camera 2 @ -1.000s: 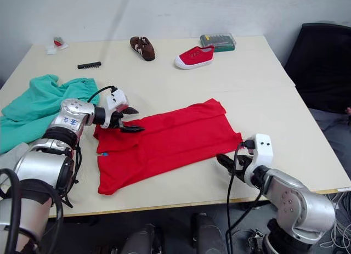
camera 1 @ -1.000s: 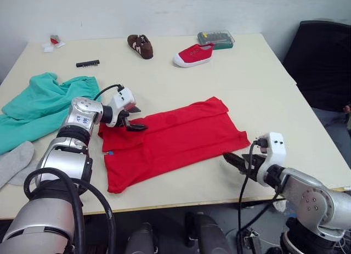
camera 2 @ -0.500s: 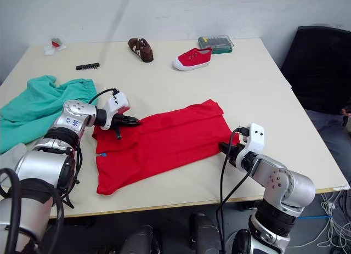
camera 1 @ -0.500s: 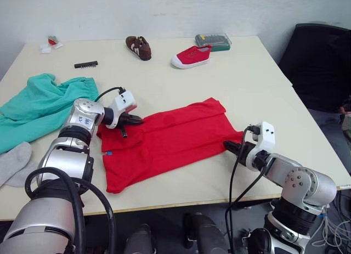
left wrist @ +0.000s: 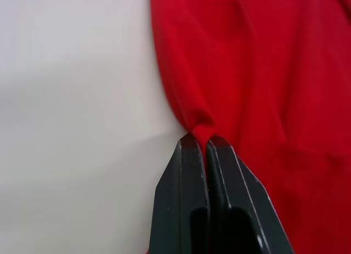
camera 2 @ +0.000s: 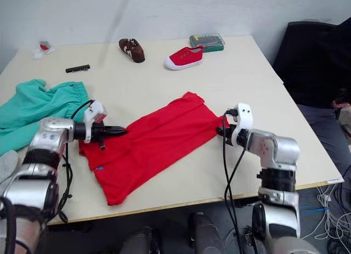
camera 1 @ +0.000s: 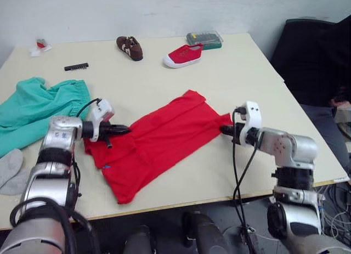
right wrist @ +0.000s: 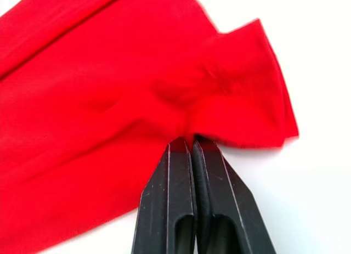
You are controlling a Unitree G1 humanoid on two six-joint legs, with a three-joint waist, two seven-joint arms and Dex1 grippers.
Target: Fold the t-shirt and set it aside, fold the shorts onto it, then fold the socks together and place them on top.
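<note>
T-shirt [camera 1: 156,141] is lying partly folded as a long red strip across the middle of the worktop [camera 1: 247,78], running from 8 o'clock to 2 o'clock. Fold looks under way, not finished; the garment is not yet set aside. Shorts [camera 1: 30,108] are lying crumpled and unfolded at 9 o'clock, close beside the strip. Socks [camera 1: 11,169] are lying loose near the 8 o'clock edge, untouched. So judged: first step in progress, two steps left.

Left tool [camera 1: 112,130] is reaching in low from 9 o'clock, forearm nearly level, fingers closed and pinching the cloth's far long edge. Right tool [camera 1: 226,130] is coming in from 3 o'clock, arm bent at the elbow, fingers closed and pinching a bunched corner at the right end [right wrist: 192,130]. Both tools are gripping the strip.
</note>
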